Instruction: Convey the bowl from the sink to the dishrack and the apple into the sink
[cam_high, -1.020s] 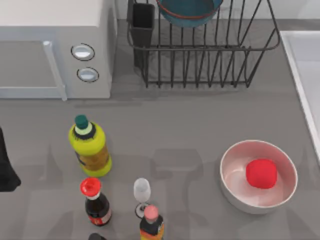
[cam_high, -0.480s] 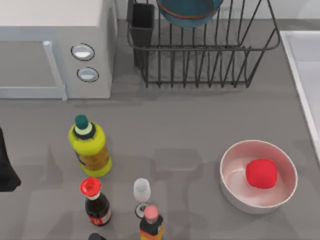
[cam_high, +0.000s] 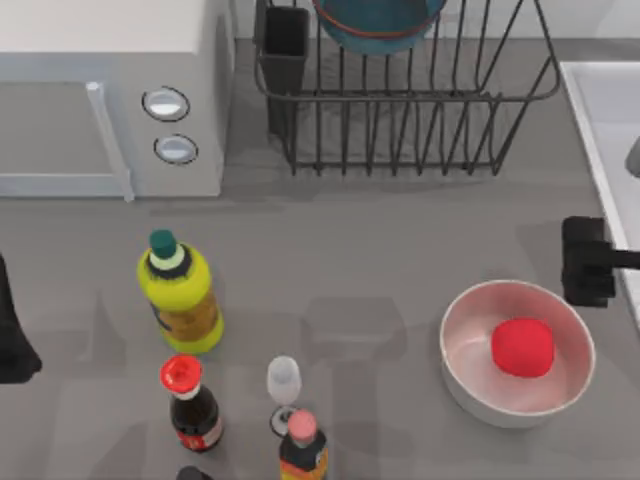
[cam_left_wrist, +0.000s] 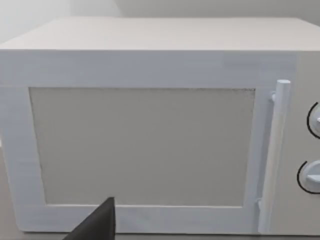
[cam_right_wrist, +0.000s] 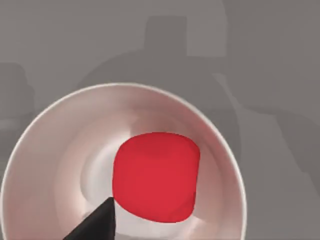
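Note:
The dark teal bowl (cam_high: 375, 22) with its thin red rim line rests in the black wire dishrack (cam_high: 420, 110) at the back. The red apple (cam_high: 522, 347) lies inside a white bowl (cam_high: 470, 380) at the front right, and it shows again from close above as the apple (cam_right_wrist: 156, 176) in the right wrist view. My right gripper (cam_high: 586, 262) hangs at the table's right side, just beyond the white bowl's far right rim and beside the sink (cam_high: 612, 120). My left arm (cam_high: 12, 335) stays parked at the left edge.
A white microwave-like box (cam_high: 100, 90) fills the back left, and its door (cam_left_wrist: 142, 150) faces the left wrist camera. A yellow-green bottle (cam_high: 180, 298), a red-capped dark bottle (cam_high: 190, 400), a small glass (cam_high: 284, 385) and another bottle (cam_high: 302, 450) stand at the front left.
My right gripper has come into the top view from the right edge, beside the white bowl. The bowl, the apple and the left arm have not moved.

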